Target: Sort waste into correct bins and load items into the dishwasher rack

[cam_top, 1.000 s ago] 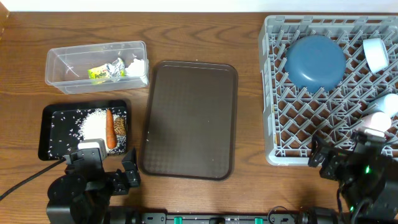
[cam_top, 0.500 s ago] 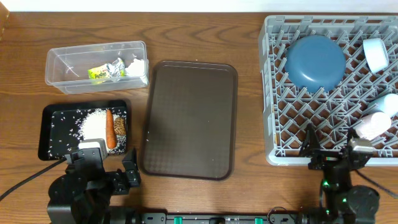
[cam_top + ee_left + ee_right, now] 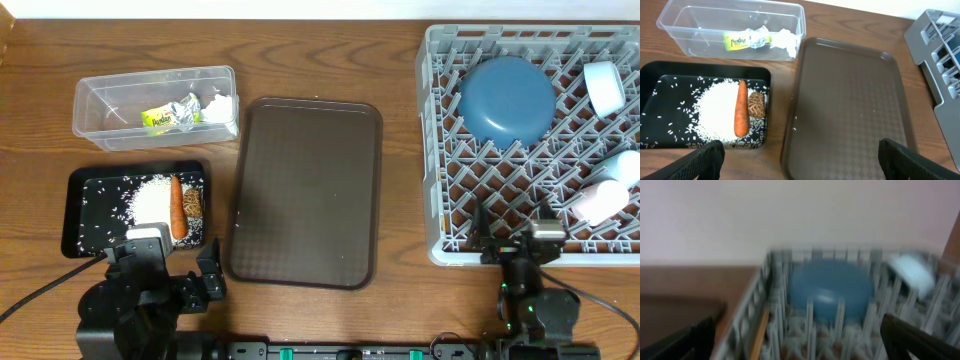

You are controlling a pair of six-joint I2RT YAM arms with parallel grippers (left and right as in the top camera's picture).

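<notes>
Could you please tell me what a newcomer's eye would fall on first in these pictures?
The big dark blue bowl stands out most, sitting in the grey rack on the right. Next comes the black tray at the near left, with its heap of white rice and an orange stick along the heap's edge. Between them lies a wide brown tray.

Overhead straight down; both wrist views low, forward, sharing dishwasher rack (image 3: 431,150).
</notes>
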